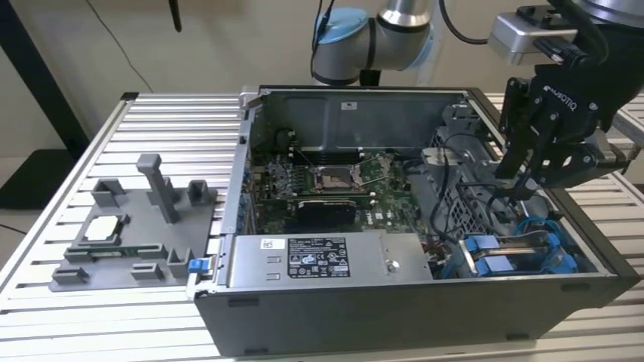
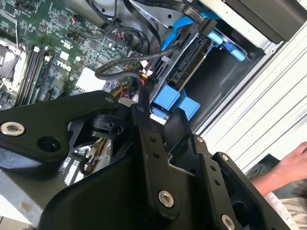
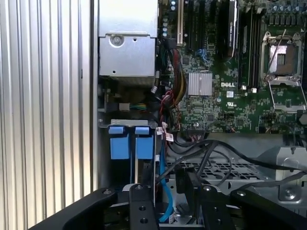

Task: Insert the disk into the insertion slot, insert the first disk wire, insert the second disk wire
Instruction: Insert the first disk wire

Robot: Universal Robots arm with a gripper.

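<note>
The disk [image 1: 503, 255] lies in its blue carrier inside the insertion slot, at the corner of the open computer case [image 1: 403, 317] on the exterior view's right. Its two blue tabs show in both wrist views [image 3: 130, 143] [image 2: 175, 101]. My gripper [image 1: 515, 181] hangs just above that bay. Its fingers [image 2: 142, 110] are shut on the connector end of a black disk wire [image 2: 122, 67], whose strands trail off over the drive cage [image 3: 216, 148]. A blue wire [image 3: 163, 191] [image 1: 533, 225] curls beside the disk.
A long silver power-supply box [image 1: 322, 260] fills the case's near side, with the motherboard [image 1: 322, 181] behind it. A grey fixture [image 1: 131, 226] holding a chip stands on the slatted table at the exterior view's left. A person's hand [image 2: 292, 163] rests outside the case.
</note>
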